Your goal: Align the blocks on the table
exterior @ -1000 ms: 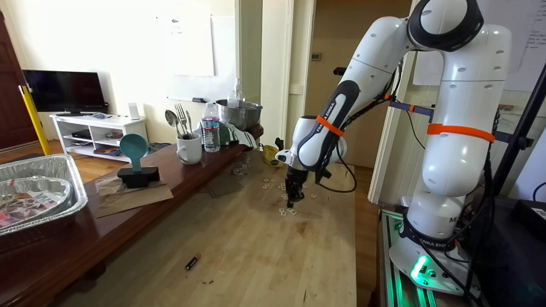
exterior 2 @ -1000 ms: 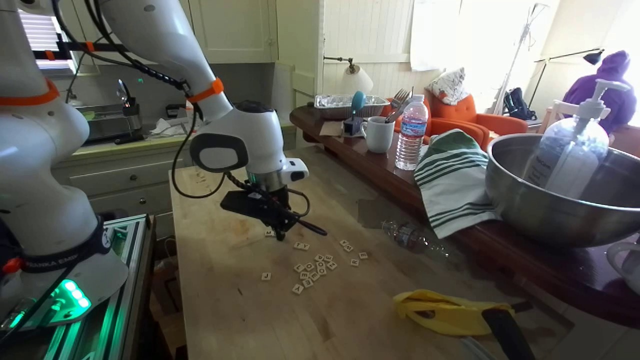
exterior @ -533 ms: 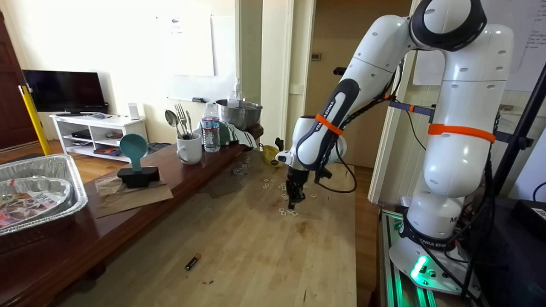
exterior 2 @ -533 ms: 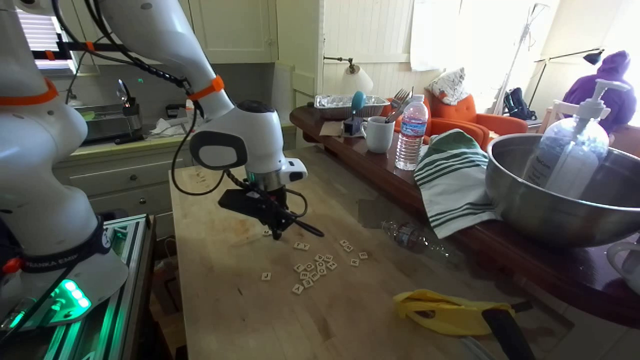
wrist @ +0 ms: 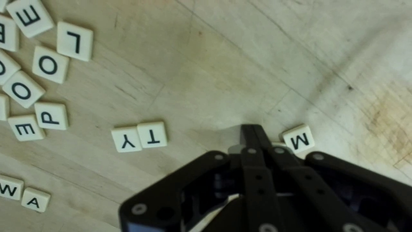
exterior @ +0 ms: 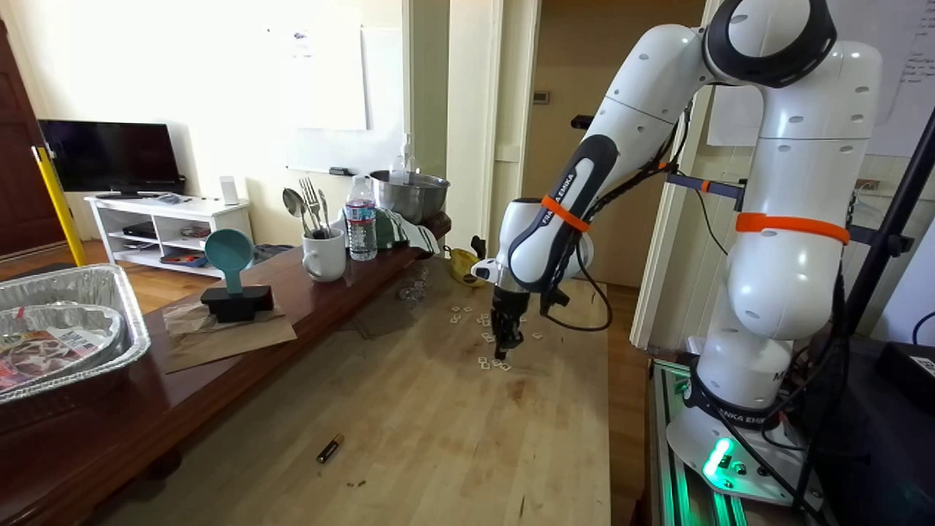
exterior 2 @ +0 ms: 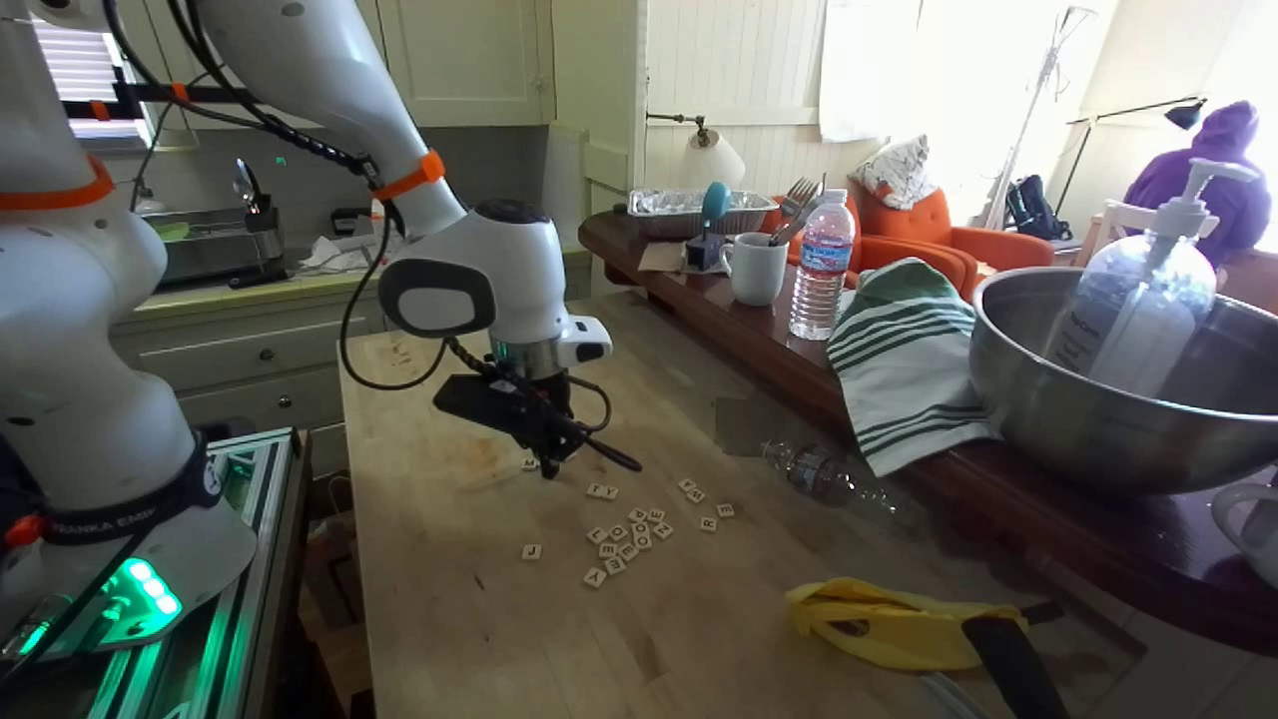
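Observation:
The blocks are small cream letter tiles on the pale wooden table (exterior 2: 499, 639). In the wrist view my gripper (wrist: 252, 126) is shut, its fingertips pressed together with nothing between them. Just right of the fingers lies the M tile (wrist: 298, 138), tilted, against another tile (wrist: 277, 144) mostly hidden behind the gripper. Left of the tips, the T tile (wrist: 152, 134) and Y tile (wrist: 126, 139) sit side by side. A loose cluster, including the L tile (wrist: 75, 41), fills the upper left. Whether the fingertips touch the wood or a tile, I cannot tell.
A lone J tile (exterior 2: 531, 551) lies near the table's robot-side edge. A battery (exterior: 330, 448), a clear plastic bottle (exterior 2: 829, 474) on its side and a yellow bag (exterior 2: 899, 624) are on the table. A dark raised counter (exterior: 219, 365) runs alongside.
My gripper has shifted slightly toward the robot-side edge, staying low and shut. The M tile has slid a little the same way; the other visible tiles look unmoved.

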Controlling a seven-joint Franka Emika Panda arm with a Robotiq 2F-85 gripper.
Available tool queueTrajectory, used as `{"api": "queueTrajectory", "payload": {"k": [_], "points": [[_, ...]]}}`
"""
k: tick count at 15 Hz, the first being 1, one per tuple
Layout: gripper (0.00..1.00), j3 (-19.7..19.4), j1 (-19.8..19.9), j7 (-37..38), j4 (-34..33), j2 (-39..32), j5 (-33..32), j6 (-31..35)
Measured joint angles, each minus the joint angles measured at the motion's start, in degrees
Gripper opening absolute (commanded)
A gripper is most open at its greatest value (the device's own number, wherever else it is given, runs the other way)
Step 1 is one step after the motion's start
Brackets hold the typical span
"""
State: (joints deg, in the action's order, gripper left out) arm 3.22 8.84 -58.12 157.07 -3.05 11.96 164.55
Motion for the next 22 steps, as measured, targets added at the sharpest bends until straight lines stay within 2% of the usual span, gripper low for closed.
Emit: {"api": "queueTrajectory", "payload": {"k": [10,18,22], "points": [[0.00,-0.44,-3.10,0.57,-0.02,2.10,0.22,0.09],[0.00,-0.19,-6.32,-0.54,0.02,1.91,4.75,0.31],[0.00,0.85,-6.55,-1.56,0.04,1.02,7.04,2.04]]}}
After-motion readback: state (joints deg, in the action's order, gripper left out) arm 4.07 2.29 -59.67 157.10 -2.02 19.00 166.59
